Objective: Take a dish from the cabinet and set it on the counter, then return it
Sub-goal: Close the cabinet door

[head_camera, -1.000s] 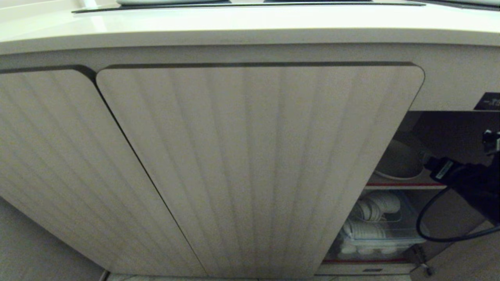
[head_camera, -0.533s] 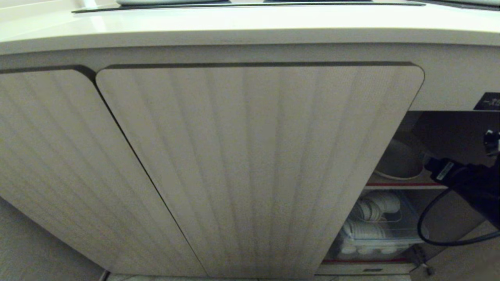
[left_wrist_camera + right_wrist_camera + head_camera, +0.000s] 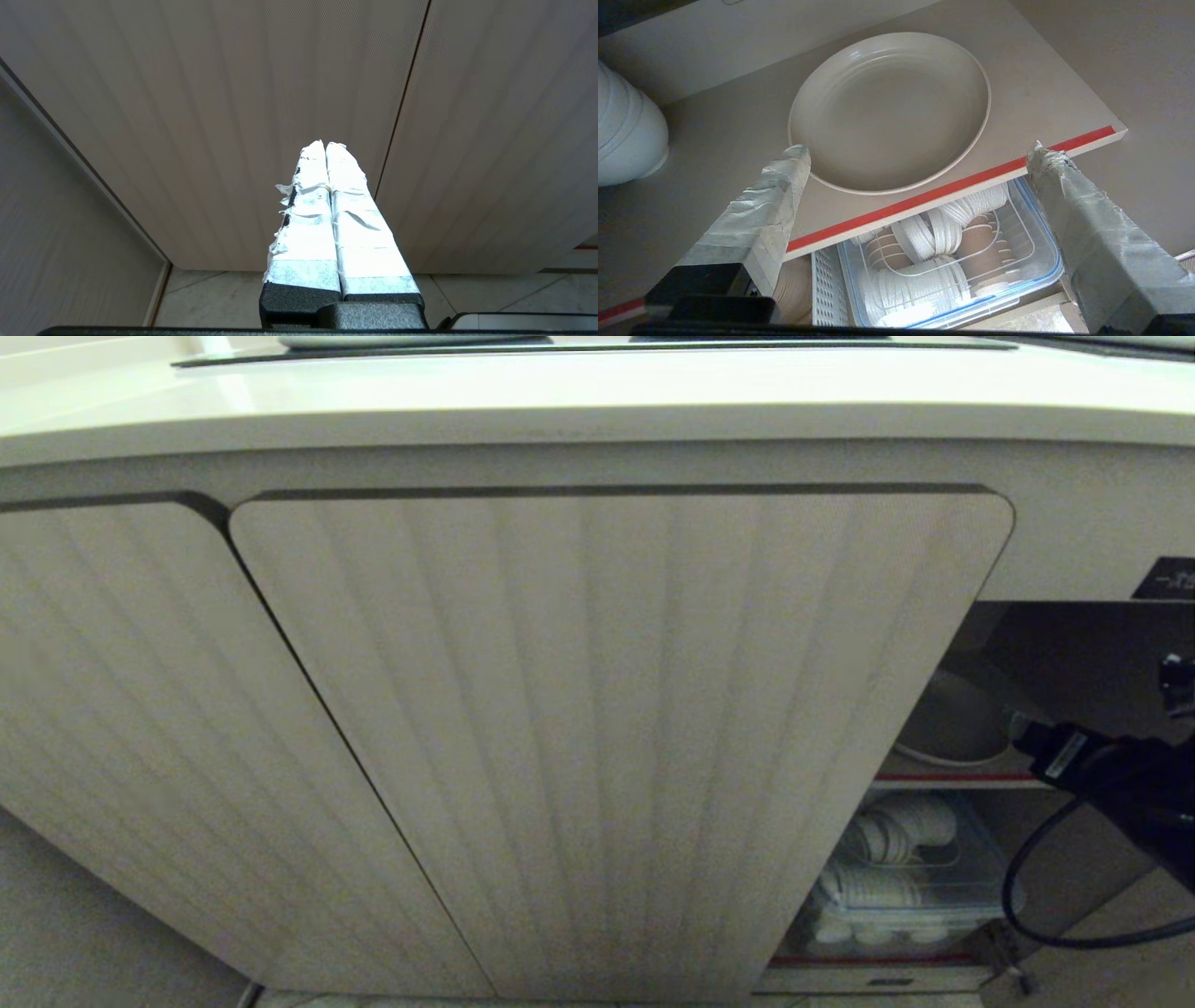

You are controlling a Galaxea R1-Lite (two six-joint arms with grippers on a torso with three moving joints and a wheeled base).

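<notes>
The right gripper [image 3: 920, 154] is wide open, holding nothing, before the dish [image 3: 889, 109]. A white jar [image 3: 626, 135] stands near. A clear box [image 3: 952, 261] sits below the shelf [image 3: 1064, 107].

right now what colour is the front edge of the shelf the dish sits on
Red, a thin stripe on the shelf edge; right wrist view shows it best.

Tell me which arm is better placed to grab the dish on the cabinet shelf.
Right. The right gripper is at the open cabinet, fingers spread wide just short of the dish on the red-edged shelf. The left gripper is shut, facing a closed ribbed door.
</notes>
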